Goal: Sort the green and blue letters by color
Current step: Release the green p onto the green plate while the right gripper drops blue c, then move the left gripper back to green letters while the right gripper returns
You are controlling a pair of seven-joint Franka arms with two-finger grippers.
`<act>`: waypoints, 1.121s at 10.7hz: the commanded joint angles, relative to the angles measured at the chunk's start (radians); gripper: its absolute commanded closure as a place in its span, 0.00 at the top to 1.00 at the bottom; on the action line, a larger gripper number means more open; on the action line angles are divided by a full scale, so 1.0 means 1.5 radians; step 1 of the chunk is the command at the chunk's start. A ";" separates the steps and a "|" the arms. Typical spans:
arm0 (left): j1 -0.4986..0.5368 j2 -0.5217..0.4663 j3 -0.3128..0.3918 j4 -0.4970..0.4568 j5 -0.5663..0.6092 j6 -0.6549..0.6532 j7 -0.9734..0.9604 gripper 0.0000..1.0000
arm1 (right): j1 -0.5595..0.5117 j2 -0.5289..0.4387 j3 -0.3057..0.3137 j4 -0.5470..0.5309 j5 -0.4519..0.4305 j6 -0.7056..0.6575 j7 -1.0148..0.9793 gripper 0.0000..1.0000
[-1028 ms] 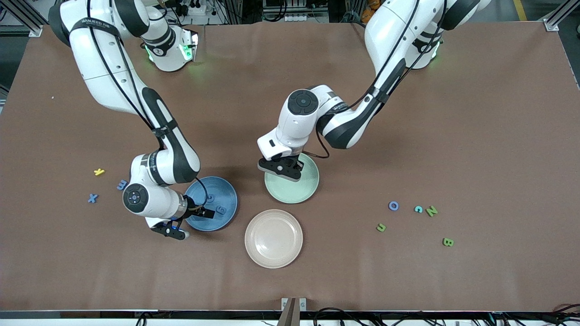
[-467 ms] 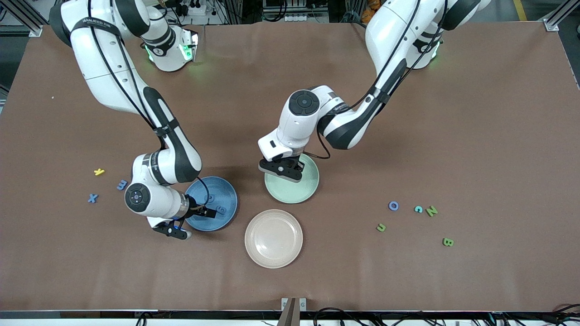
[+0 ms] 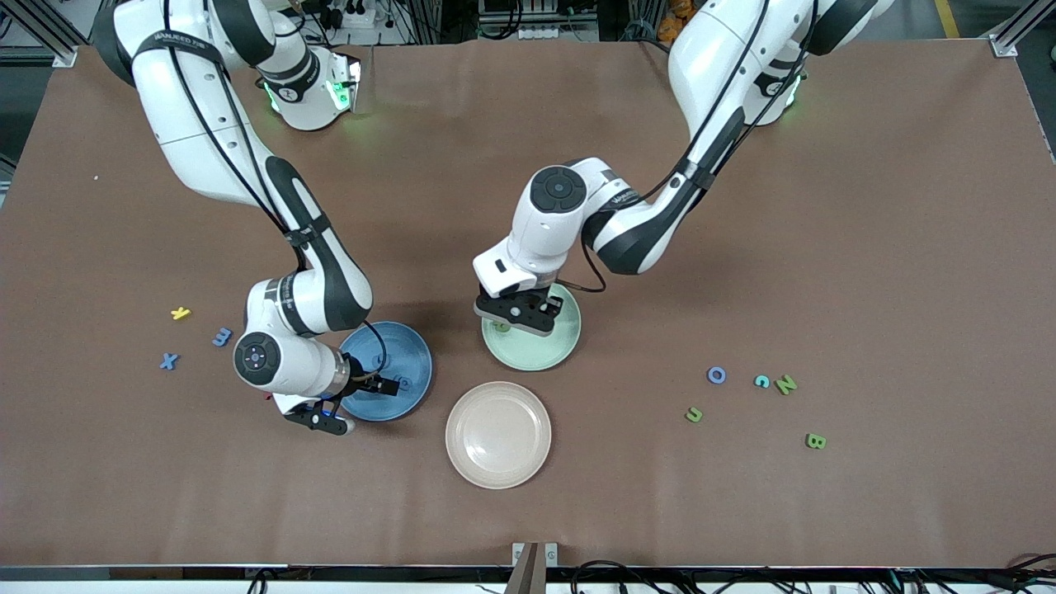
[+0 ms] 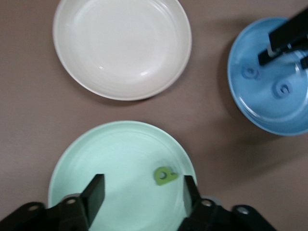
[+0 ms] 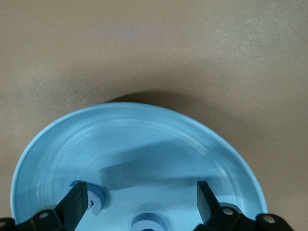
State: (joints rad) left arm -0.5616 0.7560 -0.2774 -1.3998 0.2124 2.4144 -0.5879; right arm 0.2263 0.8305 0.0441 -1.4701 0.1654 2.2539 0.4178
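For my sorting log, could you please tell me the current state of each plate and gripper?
Blue plate: holds two blue letters.
Green plate: holds one green letter.
Beige plate: empty.
Left gripper: open over the green plate.
Right gripper: open over the blue plate.

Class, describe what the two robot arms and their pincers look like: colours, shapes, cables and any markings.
Both arms are glossy white, rounded segments with black joint bands and round dark caps. Black cables run along each, strapped at the forearm; small dark lettering marks the links. The bases glow green. The left pincer and right pincer are black, with flat, squared fingers on bolted mounts.
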 commanded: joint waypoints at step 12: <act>0.210 0.003 0.046 -0.042 0.108 0.062 0.376 1.00 | 0.005 0.008 0.002 0.015 -0.008 0.001 0.003 1.00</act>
State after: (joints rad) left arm -0.2887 0.7179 -0.2201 -1.4698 0.3424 2.4126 -0.2053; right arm 0.2348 0.8323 0.0439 -1.4686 0.1654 2.2561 0.4178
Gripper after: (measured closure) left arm 0.000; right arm 0.000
